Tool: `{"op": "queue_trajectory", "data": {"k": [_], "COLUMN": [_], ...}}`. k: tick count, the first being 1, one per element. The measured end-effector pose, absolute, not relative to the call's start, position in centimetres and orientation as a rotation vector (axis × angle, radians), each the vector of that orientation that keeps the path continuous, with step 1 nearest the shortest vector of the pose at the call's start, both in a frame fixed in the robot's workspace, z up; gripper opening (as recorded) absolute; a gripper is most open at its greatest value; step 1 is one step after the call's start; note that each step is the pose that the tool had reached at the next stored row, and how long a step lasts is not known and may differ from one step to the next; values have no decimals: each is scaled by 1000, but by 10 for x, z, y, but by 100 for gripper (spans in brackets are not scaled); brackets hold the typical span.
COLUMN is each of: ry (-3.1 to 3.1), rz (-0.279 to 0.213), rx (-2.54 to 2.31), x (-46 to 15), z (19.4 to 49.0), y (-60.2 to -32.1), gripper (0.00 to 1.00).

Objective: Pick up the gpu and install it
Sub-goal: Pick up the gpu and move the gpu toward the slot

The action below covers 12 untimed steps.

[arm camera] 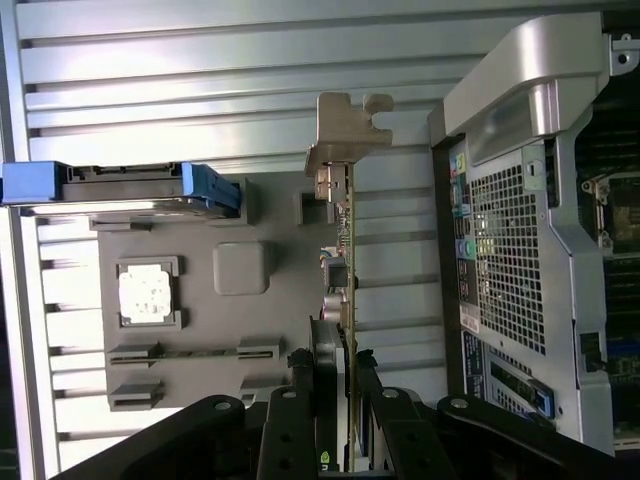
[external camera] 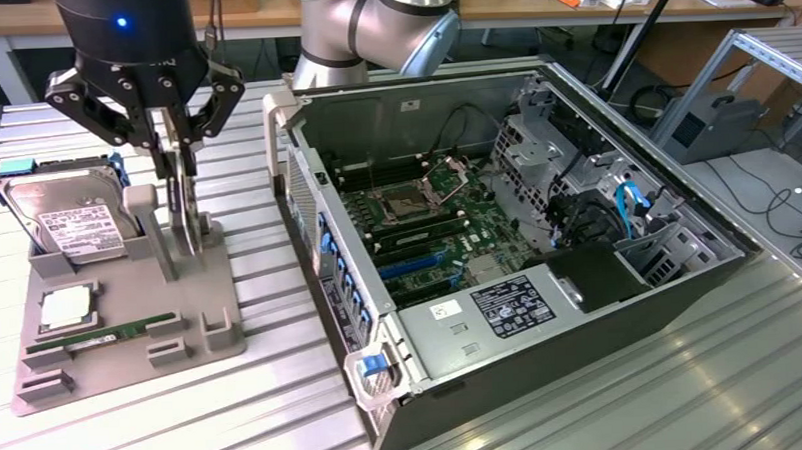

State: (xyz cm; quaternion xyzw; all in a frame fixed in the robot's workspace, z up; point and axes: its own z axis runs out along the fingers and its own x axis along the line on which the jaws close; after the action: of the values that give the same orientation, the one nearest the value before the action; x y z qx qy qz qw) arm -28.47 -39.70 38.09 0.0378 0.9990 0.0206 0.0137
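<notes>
The gpu (external camera: 185, 218) is a thin dark card standing on edge over the grey parts holder (external camera: 126, 370) at the exterior view's left. My gripper (external camera: 174, 153) comes down from above, its fingers shut on the card's upper edge. Whether the card's lower edge still sits in the holder's slot or hangs just above it, I cannot tell. In the wrist view the gpu (arm camera: 347, 250) shows edge-on, with its pale metal bracket (arm camera: 345, 135) at the far end and my gripper (arm camera: 338, 380) clamped on both sides of it.
On the holder also rest a hard drive (external camera: 74, 221) in a blue caddy, a CPU (external camera: 64, 309) and a green RAM stick (external camera: 105, 335). The open computer case (external camera: 509, 251) lies at the exterior view's right, with blue slots (external camera: 416, 264) on its motherboard. Ribbed metal table (external camera: 221, 421) underneath.
</notes>
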Motion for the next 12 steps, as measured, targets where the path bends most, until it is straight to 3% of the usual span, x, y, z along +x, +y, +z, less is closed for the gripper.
{"op": "queue_trajectory", "data": {"k": [12], "ry": [3111], "rz": [64], "rx": [118], "x": [-285], "z": [388], "y": [-397], "gripper": [27]}}
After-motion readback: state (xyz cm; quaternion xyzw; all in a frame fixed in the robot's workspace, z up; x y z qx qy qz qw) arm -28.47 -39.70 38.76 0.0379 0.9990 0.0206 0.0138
